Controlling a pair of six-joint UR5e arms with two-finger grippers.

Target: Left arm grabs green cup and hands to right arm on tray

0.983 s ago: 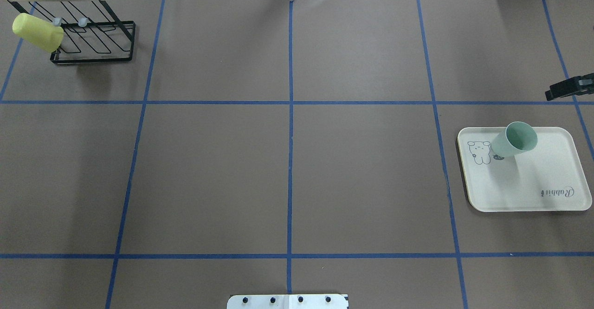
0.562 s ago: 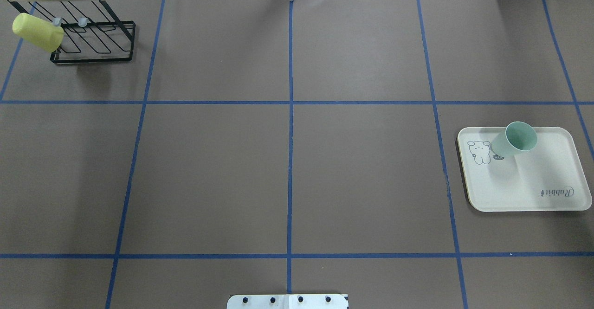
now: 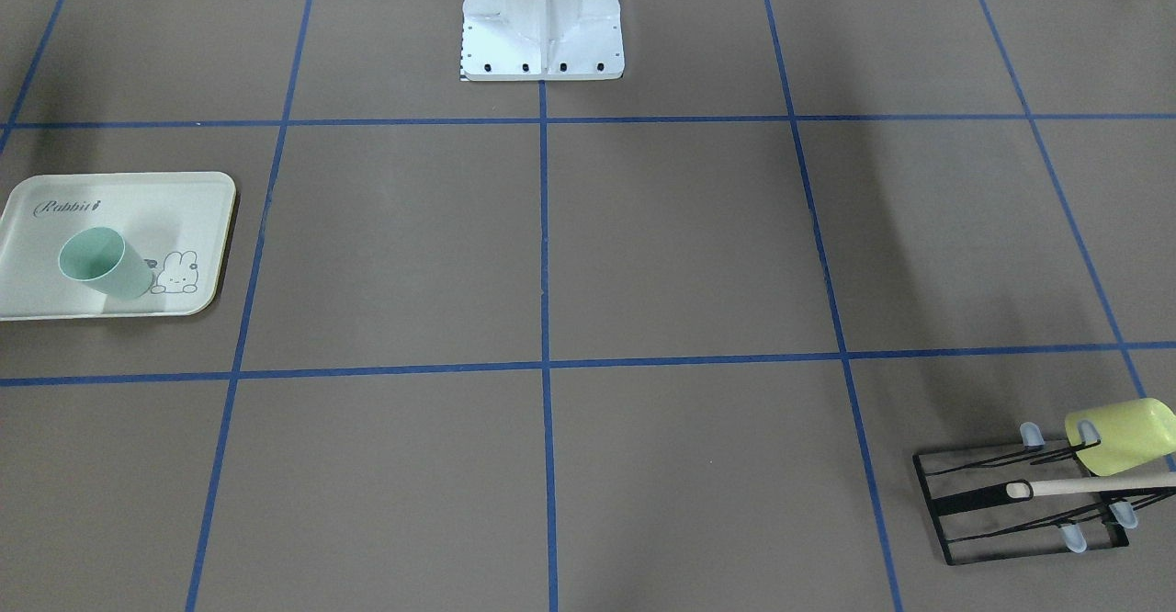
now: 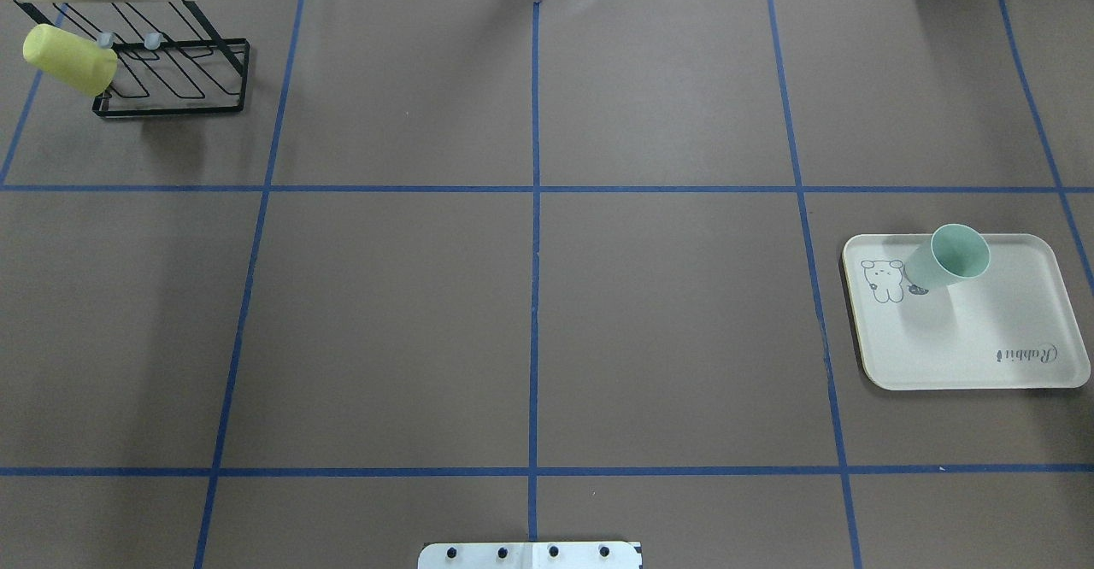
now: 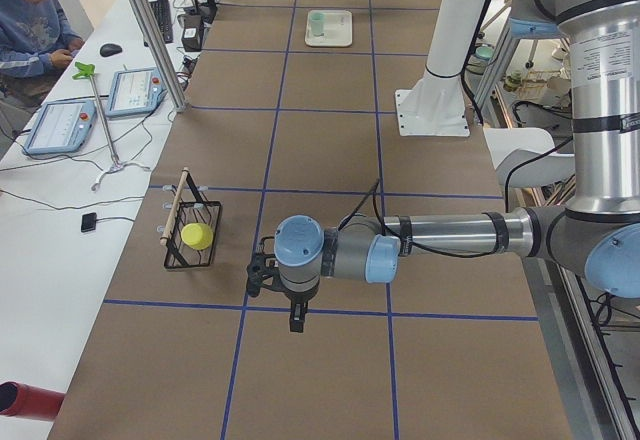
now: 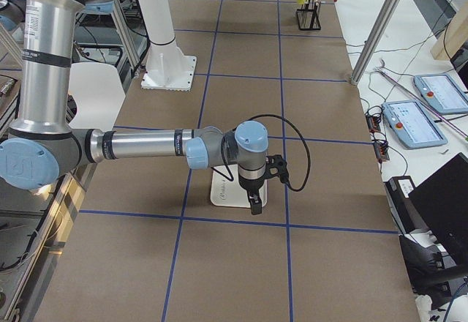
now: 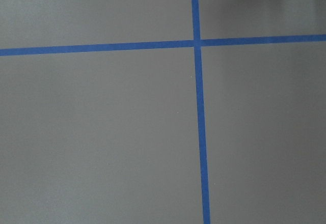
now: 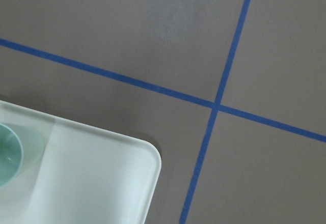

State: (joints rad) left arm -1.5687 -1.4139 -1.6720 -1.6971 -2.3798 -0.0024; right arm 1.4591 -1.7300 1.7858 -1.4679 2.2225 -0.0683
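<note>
The pale mint-green cup (image 4: pixel 947 260) stands upright on the cream-white tray (image 4: pixel 1008 321) at the table's right side, beside the bunny drawing. Cup (image 3: pixel 101 265) and tray (image 3: pixel 138 203) also show in the front-facing view. The right wrist view shows the tray's corner (image 8: pixel 102 183) and the cup's edge (image 8: pixel 10 150). My right gripper (image 6: pixel 254 205) hangs just beyond the tray in the exterior right view, apart from the cup. My left gripper (image 5: pixel 295 318) hangs over bare table near the rack. Neither gripper shows in any other view, so I cannot tell whether they are open or shut.
A yellow-green cup (image 4: pixel 68 59) hangs on a black wire rack (image 4: pixel 184 82) at the far left corner. Blue tape lines grid the brown table. The robot's white base (image 3: pixel 542 15) stands at the near middle edge. An operator sits beside the table.
The right gripper's dark tip, at the overhead view's right edge one second ago, has left that view. The cup and tray have not moved.
</note>
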